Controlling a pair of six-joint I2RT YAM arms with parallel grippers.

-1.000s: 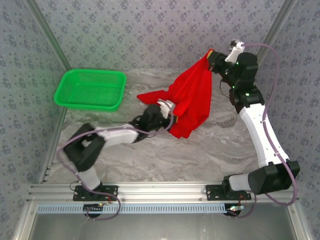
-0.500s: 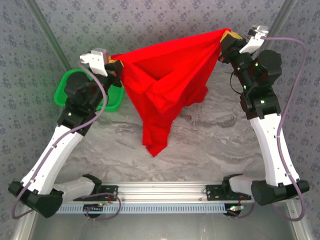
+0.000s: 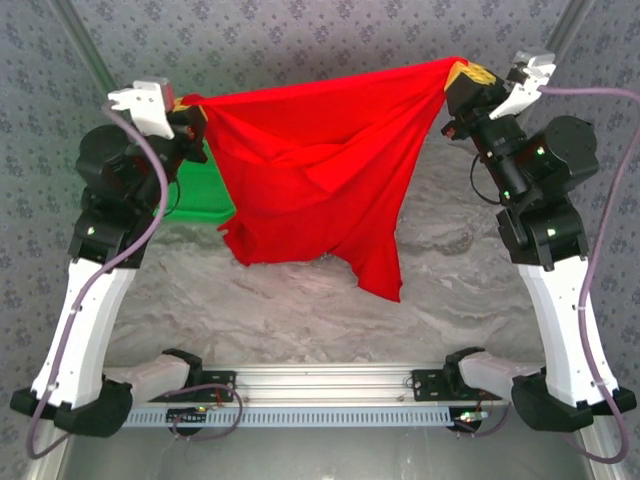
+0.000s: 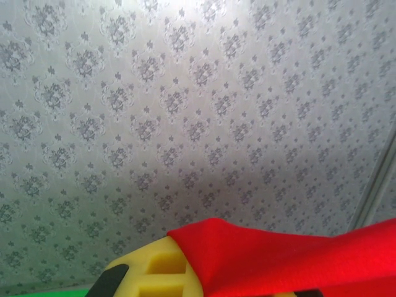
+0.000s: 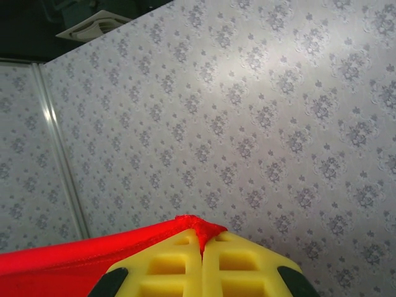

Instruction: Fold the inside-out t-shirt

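Nearest of all, a metal rail point(image 3: 320, 380) runs along the close edge of the table point(image 3: 300, 310). The left arm point(image 3: 85, 310) and the right arm point(image 3: 560, 320) are bolted to it, one at each side. Past the rail, the table top is grey and looks like marble.

Both arms stand up tall. Between them, up in the air, hangs the inside-out t-shirt point(image 3: 310, 170). It is bright red, and the side we see is plain. Its top edge is pulled into a line from one gripper to the other. The rest hangs down in soft folds. One long corner hangs lowest, over toward the right. From above I cannot tell if that corner touches the table.

The left gripper point(image 3: 195, 107) is pinched tight on the left end of the top edge. The left wrist camera shows red cloth lying over its yellow fingers point(image 4: 151, 272).

The right gripper point(image 3: 458, 75) is pinched tight on the right end. In the right wrist camera its two yellow fingers point(image 5: 167, 266) press together. A little bit of red cloth pokes out between the tips, and more cloth runs off to the left.

Behind the shirt, on the left, a green basket point(image 3: 205, 190) sits on the table. The shirt and the left arm hide part of it.

Farthest away is the grey wall point(image 3: 300, 50) with its small flower pattern.
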